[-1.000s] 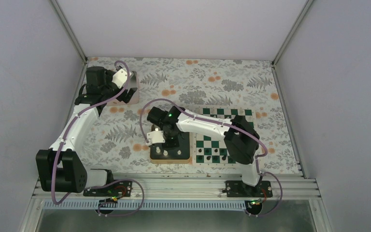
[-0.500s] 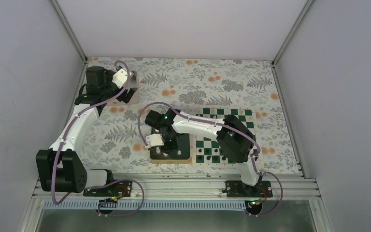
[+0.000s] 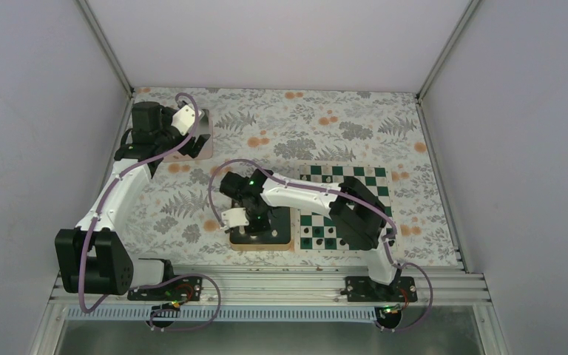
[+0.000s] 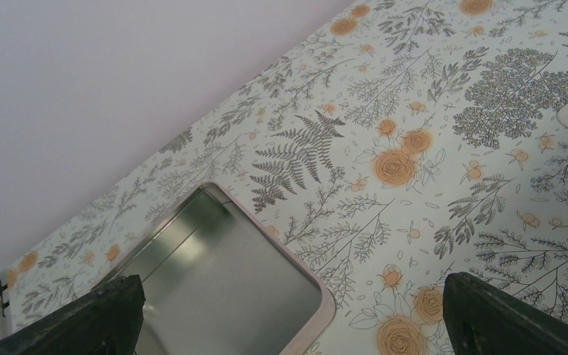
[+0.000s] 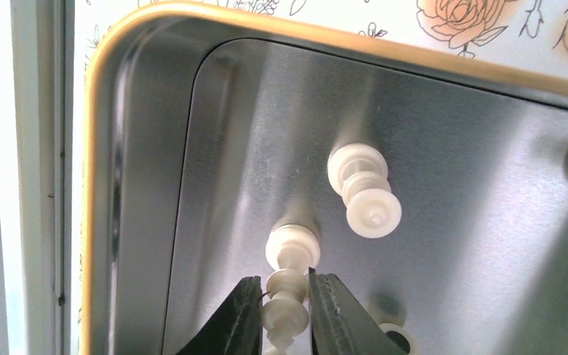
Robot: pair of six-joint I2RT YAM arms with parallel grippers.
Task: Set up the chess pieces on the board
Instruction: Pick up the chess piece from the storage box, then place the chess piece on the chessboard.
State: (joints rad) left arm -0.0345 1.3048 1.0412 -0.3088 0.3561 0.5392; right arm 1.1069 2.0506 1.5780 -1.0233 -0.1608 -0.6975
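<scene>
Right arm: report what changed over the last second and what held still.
The right gripper moved slightly left and toward the near edge, down into the gold-rimmed tray, and narrowed its jaws onto a white chess piece standing there. The left arm, the board and the other pieces did not visibly shift.

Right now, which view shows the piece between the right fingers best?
Right wrist: the white piece shows close up in the tray, with the right gripper closed on it. Top view: the arm covers it. Left wrist: not in view.
</scene>
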